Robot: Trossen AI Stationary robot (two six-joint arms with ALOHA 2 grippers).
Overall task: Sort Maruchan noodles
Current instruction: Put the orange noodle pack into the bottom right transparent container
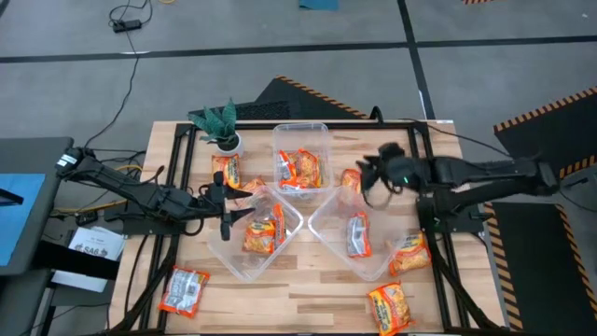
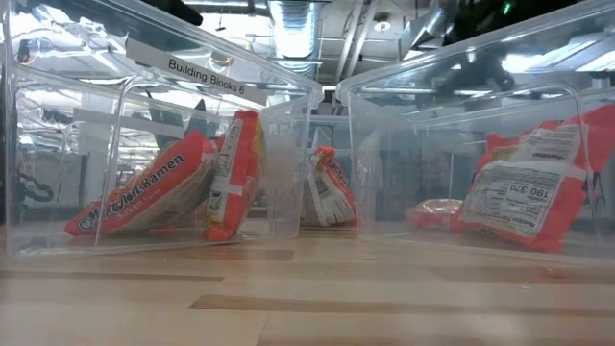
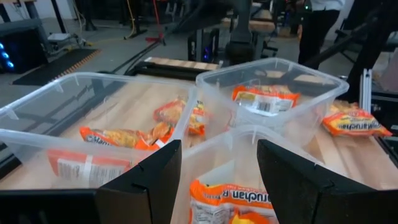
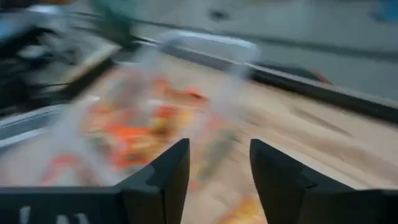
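High view: right gripper (image 1: 366,183), fingers apart and empty, hovers by the orange-red glossy noodle packet (image 1: 351,179) at three o'clock of the rear clear plastic tub (image 1: 300,135). Descend squarely, pinch its edge. Left gripper (image 1: 230,213) waits open at nine o'clock.

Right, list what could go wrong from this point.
1. The left gripper is open at the rim of the left tub; a low approach may nudge or tip the light tub.
2. The right gripper is open and empty near a packet by the back tub; its wrist view is blurred, so it may misjudge the grasp.
3. The corner packet lies near the table's front edge and could get pushed off.
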